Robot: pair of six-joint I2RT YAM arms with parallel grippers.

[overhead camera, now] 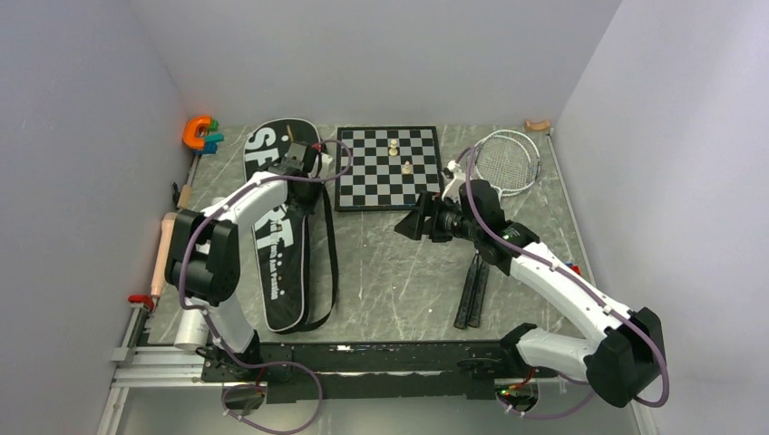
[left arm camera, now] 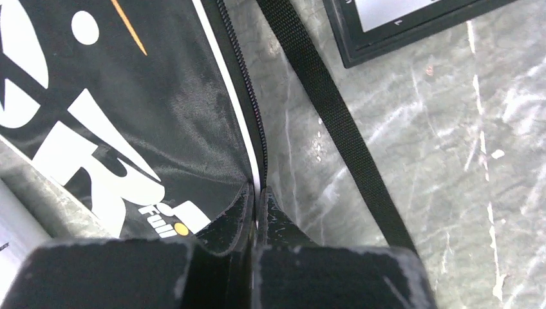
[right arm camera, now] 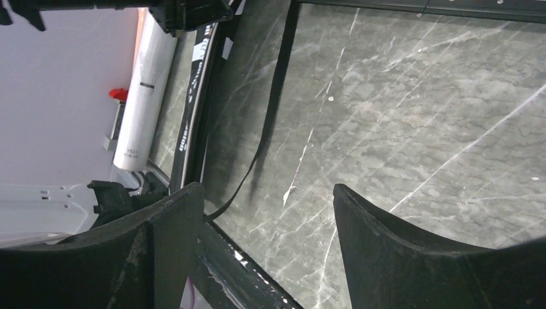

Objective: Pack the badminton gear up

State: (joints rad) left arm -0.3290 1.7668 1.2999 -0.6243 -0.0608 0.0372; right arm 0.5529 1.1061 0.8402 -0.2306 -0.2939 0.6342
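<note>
From above, the black bag point(overhead camera: 277, 245) lies along the left of the worktop point(overhead camera: 399, 281), with the left fingers point(overhead camera: 296, 169) at the middle of its right edge. The two rackets point(overhead camera: 508, 161) lie unpacked on the right. The right fingers point(overhead camera: 413, 223) hover near the chessboard point(overhead camera: 363, 181).

At the left wrist, the left fingers point(left arm camera: 238, 219) are pinched shut on the bag's edge by the zipper point(left arm camera: 248, 103). That thin hem could slip free, or a pull might drag the whole bag.

At the right wrist, the right fingers point(right arm camera: 174, 225) are spread wide and hold nothing. The loose strap point(right arm camera: 273, 109) could snag. The white tube point(right arm camera: 145, 90) waits far left.
</note>
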